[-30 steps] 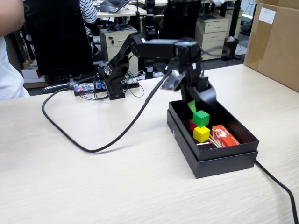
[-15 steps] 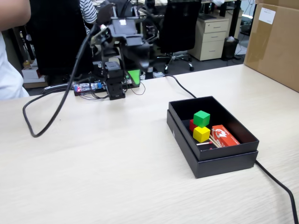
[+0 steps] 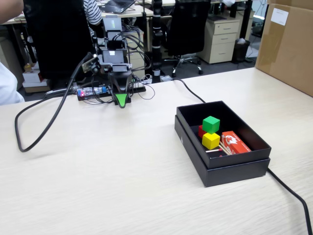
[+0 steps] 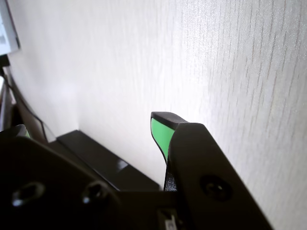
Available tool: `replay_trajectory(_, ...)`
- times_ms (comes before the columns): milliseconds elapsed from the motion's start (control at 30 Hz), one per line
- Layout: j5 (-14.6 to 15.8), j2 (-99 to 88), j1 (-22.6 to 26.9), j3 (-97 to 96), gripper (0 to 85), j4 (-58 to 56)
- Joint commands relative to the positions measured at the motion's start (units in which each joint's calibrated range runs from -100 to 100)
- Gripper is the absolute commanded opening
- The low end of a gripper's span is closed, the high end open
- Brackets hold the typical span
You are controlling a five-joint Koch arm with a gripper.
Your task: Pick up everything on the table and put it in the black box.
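In the fixed view the arm is folded low at the far side of the bench (image 3: 98, 176), well apart from the black box (image 3: 234, 169), and its pincer (image 3: 121, 100) points down at the surface with nothing in it. Whether its green-padded jaws are parted or closed cannot be told, since both views show only one tip clearly. Inside the box the green cube (image 3: 211, 124) sits on the red cube (image 3: 201, 131), with the yellow cube (image 3: 211, 140) touching them in front, beside a red-and-white packet (image 3: 235, 142) and thin wooden sticks (image 3: 224, 149).
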Motion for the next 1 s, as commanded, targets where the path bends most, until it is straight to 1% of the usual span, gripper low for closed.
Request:
replay_trajectory(0, -0.1, -1.7, 0.0, -0.2, 50.8, 8.5)
replay_trajectory(267, -0.2, -1.7, 1.6, -14.2, 51.5, 21.0)
replay_trajectory(567, -0.7, -1.7, 2.5, -25.5, 51.7, 30.8)
replay_trajectory(800, -0.9, -1.7, 2.9, -31.2, 51.9, 35.1)
replay_trajectory(967, -0.7, -1.7, 3.8, -34.1, 51.9, 35.6)
